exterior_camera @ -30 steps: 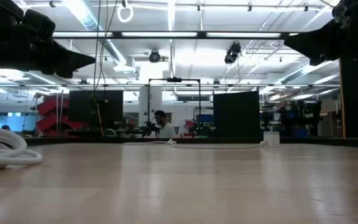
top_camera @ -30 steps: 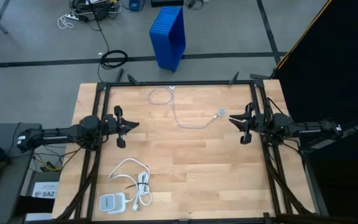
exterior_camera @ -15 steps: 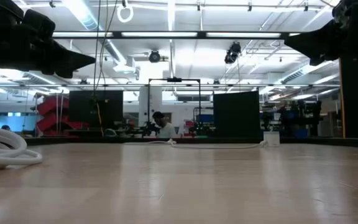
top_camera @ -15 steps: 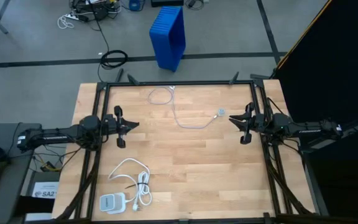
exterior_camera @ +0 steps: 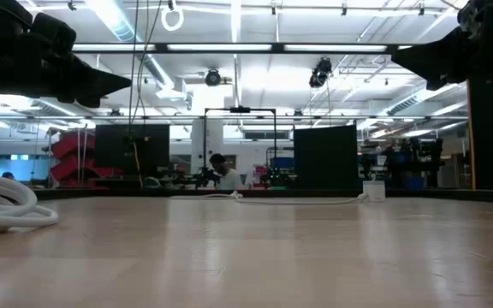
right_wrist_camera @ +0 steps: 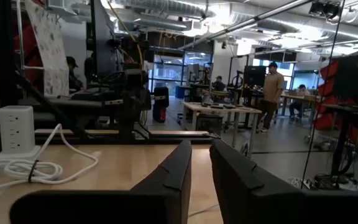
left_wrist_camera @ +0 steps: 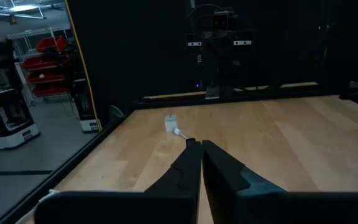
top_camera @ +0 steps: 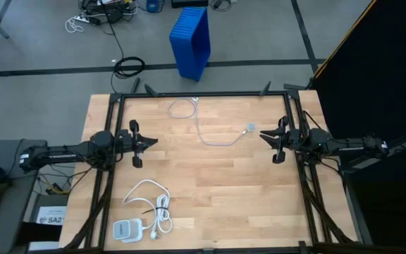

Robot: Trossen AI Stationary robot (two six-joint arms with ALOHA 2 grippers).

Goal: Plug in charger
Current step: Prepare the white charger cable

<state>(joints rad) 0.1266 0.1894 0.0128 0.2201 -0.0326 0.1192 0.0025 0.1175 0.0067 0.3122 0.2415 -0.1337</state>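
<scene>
- You are seeing the power strip standing upright near the table's (top_camera: 224, 183) front-left corner, a white tower with outlets.
- Its thick white cord (top_camera: 149, 197) is looping off its right side, toward the table's middle.
- Your left claw (top_camera: 153, 142) is hanging clenched above the left edge, fingers nearly touching.
- Your right claw (top_camera: 262, 135) is waiting over the right edge, narrowly released.
- A thin white cable (top_camera: 213, 138) is lying on the pale wood planks.

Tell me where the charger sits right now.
In the high view, the charger lies toward the table's back right, its thin white cable beside it, nearer the raised right claw.
</scene>
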